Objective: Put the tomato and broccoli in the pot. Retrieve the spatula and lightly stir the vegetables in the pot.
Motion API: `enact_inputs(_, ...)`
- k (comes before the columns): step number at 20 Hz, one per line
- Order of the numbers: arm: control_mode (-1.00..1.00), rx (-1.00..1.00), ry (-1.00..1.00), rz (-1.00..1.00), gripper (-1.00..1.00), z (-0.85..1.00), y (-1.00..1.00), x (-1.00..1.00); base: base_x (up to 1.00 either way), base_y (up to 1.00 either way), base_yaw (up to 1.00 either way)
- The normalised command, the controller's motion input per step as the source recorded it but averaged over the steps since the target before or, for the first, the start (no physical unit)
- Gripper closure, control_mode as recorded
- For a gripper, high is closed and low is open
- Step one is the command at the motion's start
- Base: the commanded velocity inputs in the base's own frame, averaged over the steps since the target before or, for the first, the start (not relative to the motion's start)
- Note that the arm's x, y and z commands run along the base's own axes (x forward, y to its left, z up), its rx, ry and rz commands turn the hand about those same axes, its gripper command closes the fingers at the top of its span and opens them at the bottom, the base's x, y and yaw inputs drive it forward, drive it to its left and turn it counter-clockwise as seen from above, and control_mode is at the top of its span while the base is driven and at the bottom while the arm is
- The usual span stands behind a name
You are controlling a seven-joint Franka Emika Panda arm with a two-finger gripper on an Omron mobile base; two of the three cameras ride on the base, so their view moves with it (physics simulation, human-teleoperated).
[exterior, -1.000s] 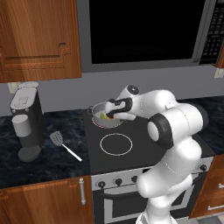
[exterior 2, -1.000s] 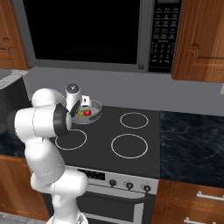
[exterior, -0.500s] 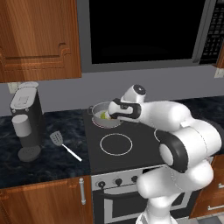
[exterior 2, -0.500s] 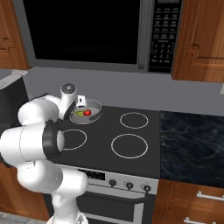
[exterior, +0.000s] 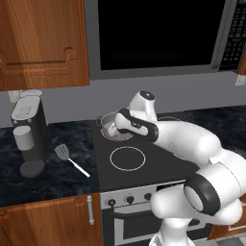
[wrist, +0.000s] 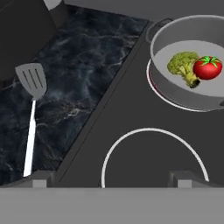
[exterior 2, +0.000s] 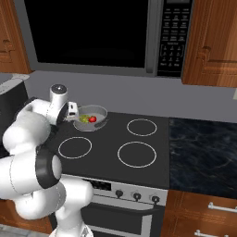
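The grey pot (wrist: 181,36) stands on the back left burner, and in it the red tomato (wrist: 207,68) lies against the yellow-green broccoli (wrist: 183,64). Both also show in the pot (exterior 2: 100,111) in the right base view: tomato (exterior 2: 92,119), broccoli (exterior 2: 84,119). The spatula (wrist: 31,83) lies flat on the dark counter left of the stove, blade toward the wall, white handle toward the front; the left base view shows this spatula (exterior: 68,158) too. My gripper (wrist: 111,179) hovers open over the stove's left edge, beside the pot (exterior: 106,120), nothing between its fingertips (wrist: 41,179).
A dark coffee machine (exterior: 29,134) stands on the counter left of the spatula. The front left burner ring (wrist: 151,153) lies just below the hand. A microwave (exterior 2: 102,34) hangs above the stove, with wooden cabinets on both sides.
The hand has shifted a little left, off the pot toward the stove's left edge, and the elbow has swung round. Tomato and broccoli have stayed in the pot; the spatula has not moved.
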Motion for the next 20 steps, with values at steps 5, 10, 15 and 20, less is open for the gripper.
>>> enact_inputs(5, -1.0, -0.02, 0.1, 0.0, -1.0, 0.15, 0.66, -0.65, 0.0, 0.0, 0.0)
enact_inputs(10, -1.0, -0.05, 0.14, 0.0, -1.0, 0.04, 0.73, -0.6, 0.0, 0.0, 0.0)
enact_inputs(15, -1.0, -0.03, 0.12, 0.01, -1.0, 0.0, 0.57, -0.48, 0.0, 0.0, 0.0)
enact_inputs(20, -1.0, -0.02, 0.08, 0.0, -1.0, -0.18, 0.19, -0.03, 0.0, 0.0, 0.0)
